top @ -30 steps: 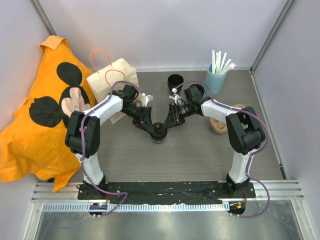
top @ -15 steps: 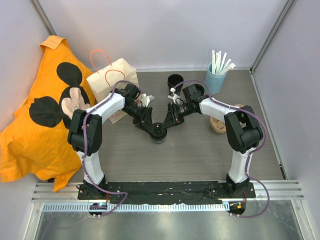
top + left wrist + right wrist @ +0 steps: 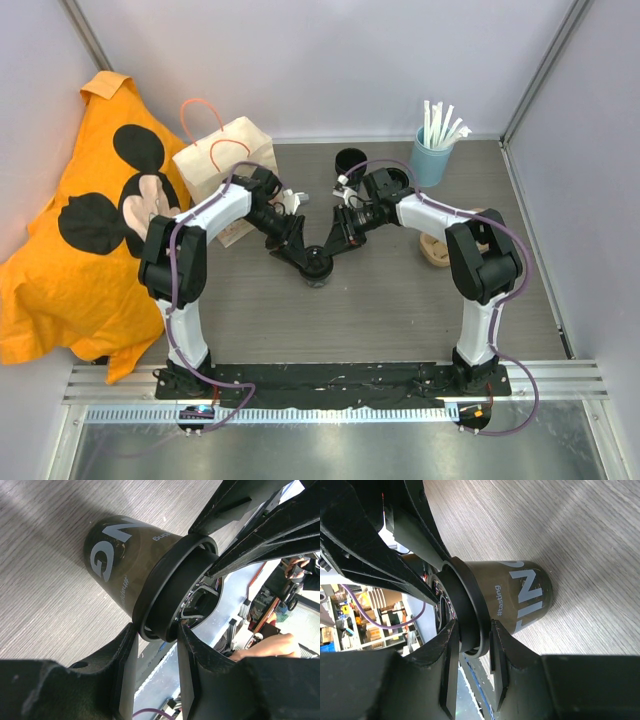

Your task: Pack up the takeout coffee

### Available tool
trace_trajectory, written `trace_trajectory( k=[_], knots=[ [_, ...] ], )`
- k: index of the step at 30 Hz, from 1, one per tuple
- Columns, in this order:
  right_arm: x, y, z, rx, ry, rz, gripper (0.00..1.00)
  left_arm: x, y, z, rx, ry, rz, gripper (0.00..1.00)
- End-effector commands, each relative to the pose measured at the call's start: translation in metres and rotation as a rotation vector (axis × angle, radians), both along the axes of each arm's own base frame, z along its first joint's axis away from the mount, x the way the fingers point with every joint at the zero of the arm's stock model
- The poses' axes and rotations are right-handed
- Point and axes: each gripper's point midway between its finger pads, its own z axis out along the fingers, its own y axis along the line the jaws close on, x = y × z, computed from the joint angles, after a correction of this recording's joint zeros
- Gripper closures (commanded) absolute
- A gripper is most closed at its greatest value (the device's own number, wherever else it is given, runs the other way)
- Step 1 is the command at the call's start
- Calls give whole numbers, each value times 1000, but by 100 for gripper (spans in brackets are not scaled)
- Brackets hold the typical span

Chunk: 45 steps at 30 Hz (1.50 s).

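We see the left tool (image 3: 156, 627) and the right tool (image 3: 472, 625) each clamped on the rim of a small black round takeout cup (image 3: 318, 264) at mid grey wood-grain tabletop (image 3: 400, 310).

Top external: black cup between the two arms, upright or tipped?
Upright. The takeout coffee shows its round rim facing up, and both wrist views show its base on the table.

- Top view: takeout cup (image 3: 318, 266) partly covered by left gripper (image 3: 304, 254) and right gripper (image 3: 334, 249); contact at the rim too small to judge.
- Paper bag (image 3: 245, 135): partly hidden behind the left arm.
- Pulp tray (image 3: 436, 251): partly hidden by the right arm.
- Wrist views: cup lettering curves out of sight; finger bases cut off by the lower edge.
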Motion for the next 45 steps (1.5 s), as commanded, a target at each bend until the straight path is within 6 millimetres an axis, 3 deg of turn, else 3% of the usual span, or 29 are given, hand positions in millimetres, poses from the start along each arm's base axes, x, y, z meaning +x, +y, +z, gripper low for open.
trace_trajectory(
  k=[1,4,7,11,14,22,30,38,43,45],
  knots=[
    [-21,-14,-98,-320,31,-6,99,14,29,-96,328,-165,-122,71],
    [-22,-14,-100,-318,36,-1,99,15,27,-93,313,-166,-117,71],
    [-14,-11,-85,-299,-9,-1,98,17,27,-89,313,-183,-115,72],
    [-6,-8,-63,-285,-74,6,80,18,28,-89,324,-192,-109,73],
    [-6,-9,-59,-285,-85,12,72,22,32,-88,348,-213,-101,75],
    [-13,-8,-53,-260,-80,38,60,27,36,-88,380,-241,-84,77],
    [-22,-4,-50,-224,-55,83,60,29,36,-91,372,-230,-79,78],
    [-25,-4,-43,-204,-50,94,42,31,41,-93,360,-190,-27,79],
    [-24,-3,-35,-176,-45,100,42,33,41,-93,359,-188,-19,79],
    [-26,-2,-35,-171,-43,107,47,34,42,-94,361,-182,-15,79]
  ],
)
